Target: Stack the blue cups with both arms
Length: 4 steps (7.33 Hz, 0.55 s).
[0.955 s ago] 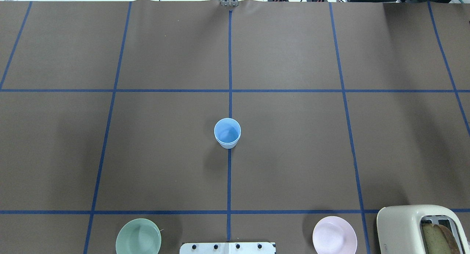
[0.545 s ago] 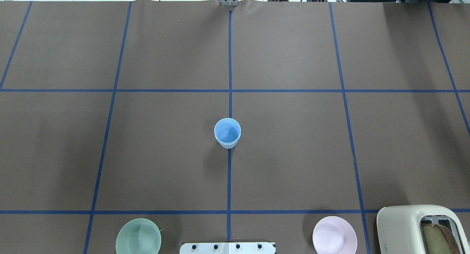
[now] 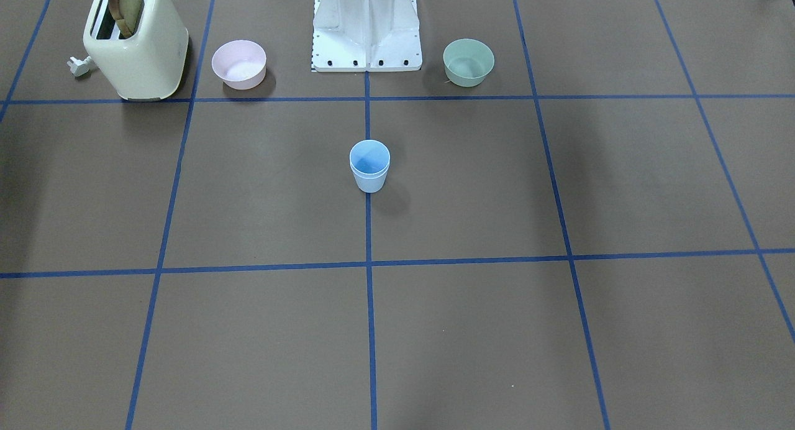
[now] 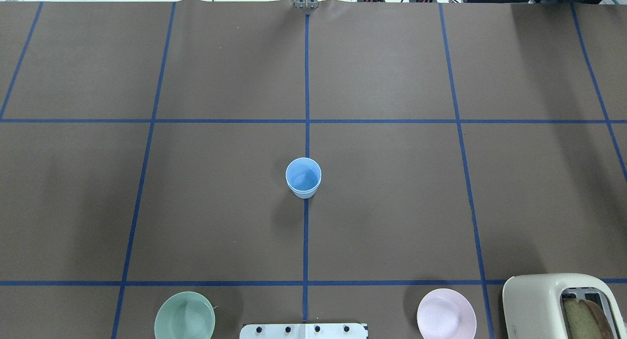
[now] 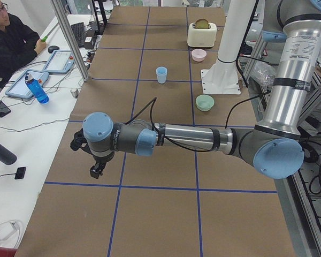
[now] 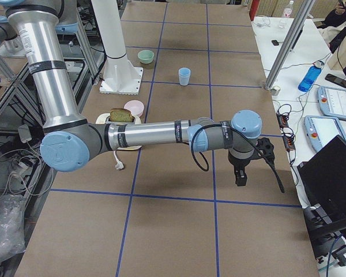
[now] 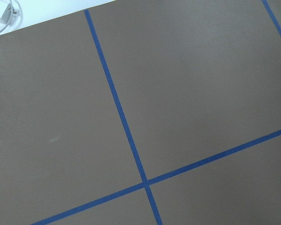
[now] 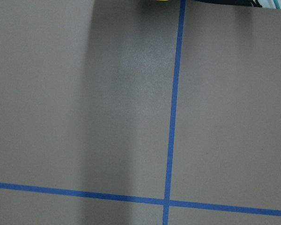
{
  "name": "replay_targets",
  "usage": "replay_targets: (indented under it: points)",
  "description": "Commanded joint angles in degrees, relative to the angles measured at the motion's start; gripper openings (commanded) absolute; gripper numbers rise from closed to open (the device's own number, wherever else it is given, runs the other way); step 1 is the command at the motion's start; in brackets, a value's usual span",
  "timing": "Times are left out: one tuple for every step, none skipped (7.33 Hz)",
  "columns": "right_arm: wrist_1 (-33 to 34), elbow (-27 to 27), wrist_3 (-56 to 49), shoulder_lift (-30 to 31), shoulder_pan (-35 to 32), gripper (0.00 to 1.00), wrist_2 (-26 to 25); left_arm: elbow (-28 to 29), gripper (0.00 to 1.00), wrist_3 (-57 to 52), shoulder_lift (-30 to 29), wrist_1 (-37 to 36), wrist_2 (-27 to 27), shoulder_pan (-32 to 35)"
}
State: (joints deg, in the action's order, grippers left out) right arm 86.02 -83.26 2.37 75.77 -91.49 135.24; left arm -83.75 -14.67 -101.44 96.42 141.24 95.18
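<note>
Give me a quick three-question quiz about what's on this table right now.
1. True or false: the two blue cups stand stacked, one inside the other.
2. What sticks out of the toaster? A) bread B) a spoon C) nothing
3. Fill in: the bowl beside the toaster is ____.
Key: 1 true; 2 A; 3 pink.

Nothing is legible; small print on the left arm (image 5: 192, 138) and right arm (image 6: 155, 134) is too tiny.
</note>
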Motion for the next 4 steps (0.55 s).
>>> replay_targets:
  points:
    - [-0.1, -0.2, 0.2, 0.9, 0.0, 1.00, 0.0, 0.0, 0.98, 0.0, 0.1, 0.0, 0.0, 0.0]
    - [-0.1, -0.3, 0.2, 1.0, 0.0, 1.00, 0.1, 0.0, 0.98, 0.0, 0.2, 0.0, -0.1, 0.0]
    - [-0.1, -0.4, 0.3, 1.1, 0.0, 1.00, 0.0, 0.0, 0.98, 0.0, 0.2, 0.0, 0.0, 0.0]
    - [-0.1, -0.3, 0.4, 1.1, 0.0, 1.00, 0.0, 0.0, 0.98, 0.0, 0.2, 0.0, 0.0, 0.0]
